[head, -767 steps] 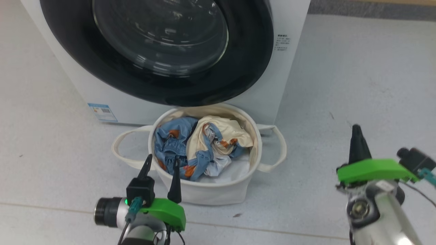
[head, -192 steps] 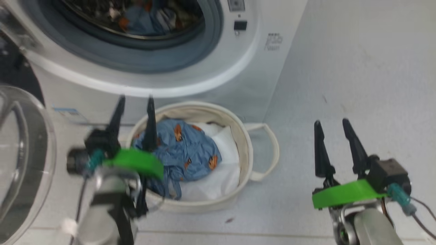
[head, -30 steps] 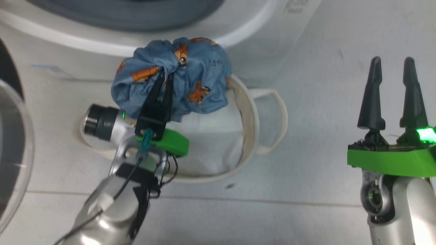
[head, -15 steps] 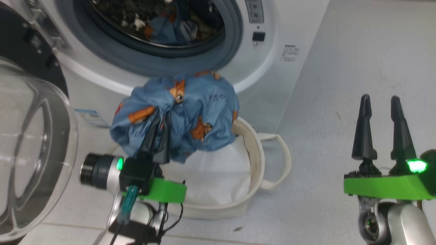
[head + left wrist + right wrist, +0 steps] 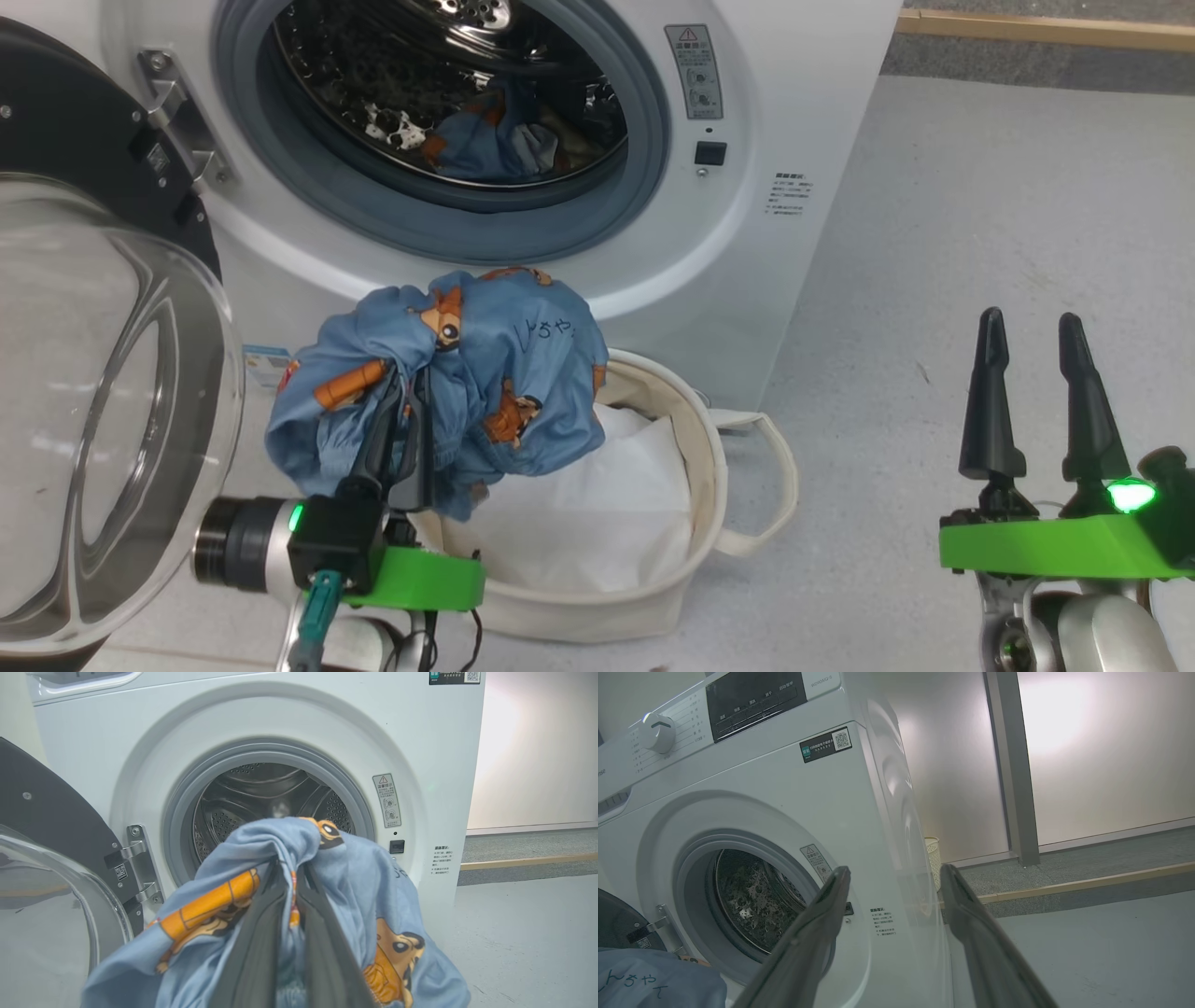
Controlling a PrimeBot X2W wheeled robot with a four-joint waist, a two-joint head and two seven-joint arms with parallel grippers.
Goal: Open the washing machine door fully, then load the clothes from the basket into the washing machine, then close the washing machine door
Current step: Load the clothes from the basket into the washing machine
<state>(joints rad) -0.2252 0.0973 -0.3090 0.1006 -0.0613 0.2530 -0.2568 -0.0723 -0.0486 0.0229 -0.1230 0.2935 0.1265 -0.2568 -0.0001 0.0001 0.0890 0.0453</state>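
- While the left gripper is clamped tight on the clothes, a blue garment with orange motifs, it holds that bundle up in front of the washing machine, just below the drum mouth.
- Garment is bunched around both fingers; the wrist view has it right before the machine's opening.
- Basket sits on the floor against the machine's front, under the mouth. White liner sheet lies inside. The bundle hangs over the basket's left rim; cannot tell if they touch.
- Washing machine door is swung open, hinged at the machine's left side, glass bowl bulging toward the robot.
- Another blue piece lies inside the machine's drum.
- Right gripper has fingers spread wide, holds nothing, and hangs above the floor off the machine's right front corner.
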